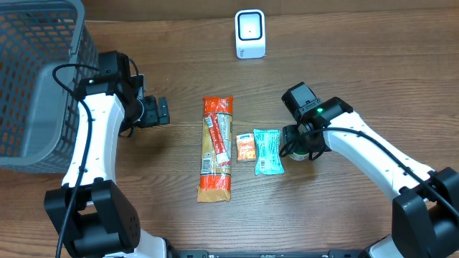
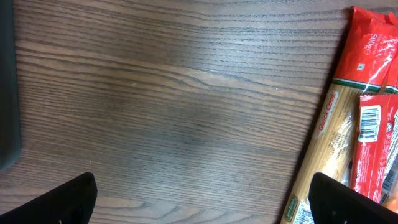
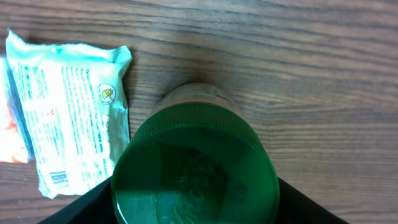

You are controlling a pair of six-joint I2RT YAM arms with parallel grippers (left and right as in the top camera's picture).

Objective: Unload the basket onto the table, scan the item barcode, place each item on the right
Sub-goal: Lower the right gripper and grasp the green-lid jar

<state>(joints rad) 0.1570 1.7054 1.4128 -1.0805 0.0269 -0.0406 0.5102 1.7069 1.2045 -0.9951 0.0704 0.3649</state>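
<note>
The green-lidded jar (image 3: 194, 165) stands right of the middle of the bench (image 1: 358, 64), just beside a teal packet (image 3: 68, 112). The right gripper (image 3: 194, 210) has its 2 fingers straddling it; whether they clamp it I cannot tell. The left gripper (image 2: 205, 202) gapes wide over bare wood. The white scanner (image 1: 250, 34) sits near the far edge.

Bright, even light (faint shadows).

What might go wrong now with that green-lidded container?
The right gripper straddles the green-lidded container; being round, it might slip or tip when lifted. The teal packet lies close beside it and may get nudged. The container's barcode isn't visible, so it may end up facing away from the white scanner.
</note>
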